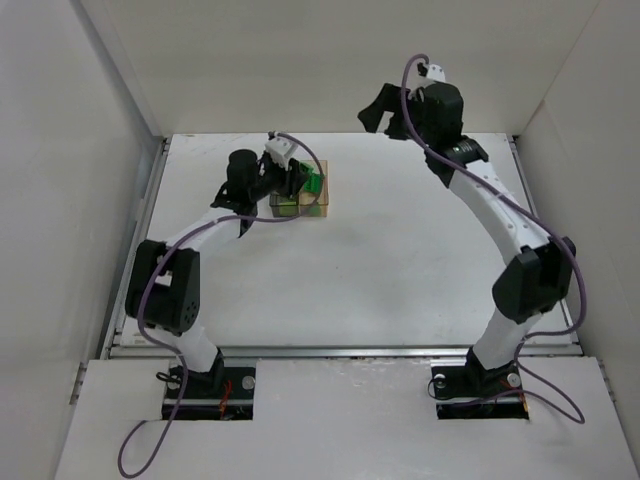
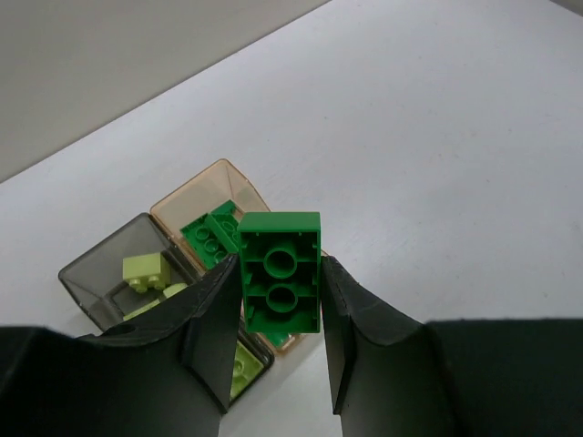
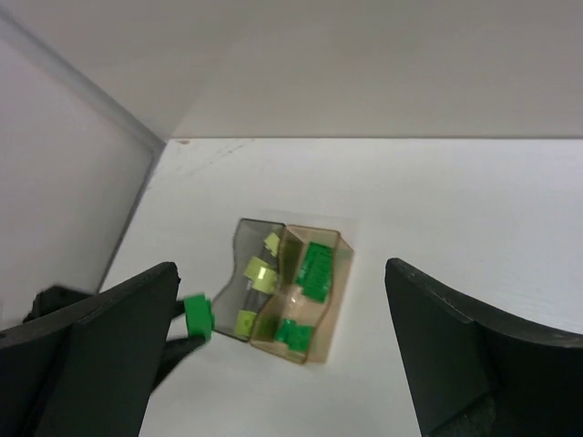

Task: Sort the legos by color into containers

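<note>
My left gripper (image 2: 281,305) is shut on a dark green lego (image 2: 281,278), held underside up above the two containers. The smoky grey bin (image 2: 94,272) holds pale yellow-green legos (image 2: 146,270). The amber bin (image 2: 194,196), touching it, holds dark green legos (image 2: 211,233). In the top view the left gripper (image 1: 298,183) hovers at the bins (image 1: 303,207), back left of the table. My right gripper (image 1: 380,112) is raised high at the back, wide open and holding nothing. Its view looks down on both bins (image 3: 335,305) and the held brick (image 3: 198,316).
White walls enclose the table (image 1: 400,260) on the left, back and right. The left wall's foot (image 3: 137,137) runs well to the left of the bins. Both arm bases stand at the near edge.
</note>
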`<act>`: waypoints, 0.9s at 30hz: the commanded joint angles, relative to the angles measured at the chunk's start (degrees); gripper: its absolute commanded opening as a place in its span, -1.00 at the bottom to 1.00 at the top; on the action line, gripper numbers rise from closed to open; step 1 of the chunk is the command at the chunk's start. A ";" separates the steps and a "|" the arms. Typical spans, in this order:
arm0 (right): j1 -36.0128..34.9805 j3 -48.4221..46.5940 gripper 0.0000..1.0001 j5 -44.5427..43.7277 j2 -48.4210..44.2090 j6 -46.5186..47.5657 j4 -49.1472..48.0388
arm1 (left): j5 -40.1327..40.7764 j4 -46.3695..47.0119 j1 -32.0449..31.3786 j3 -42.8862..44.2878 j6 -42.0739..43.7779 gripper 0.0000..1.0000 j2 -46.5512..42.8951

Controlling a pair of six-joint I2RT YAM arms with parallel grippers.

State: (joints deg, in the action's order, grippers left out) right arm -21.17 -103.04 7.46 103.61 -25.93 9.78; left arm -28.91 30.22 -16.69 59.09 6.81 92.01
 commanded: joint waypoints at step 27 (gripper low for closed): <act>3.23 19.01 1.00 -15.07 -20.72 9.68 6.48 | 23.60 -16.06 -3.26 25.99 -7.60 0.99 14.00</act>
State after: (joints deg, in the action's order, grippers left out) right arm -19.33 -84.73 -1.30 87.59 -16.27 16.75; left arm -15.31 17.37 -20.23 82.32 1.45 114.26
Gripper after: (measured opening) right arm 0.998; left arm 0.991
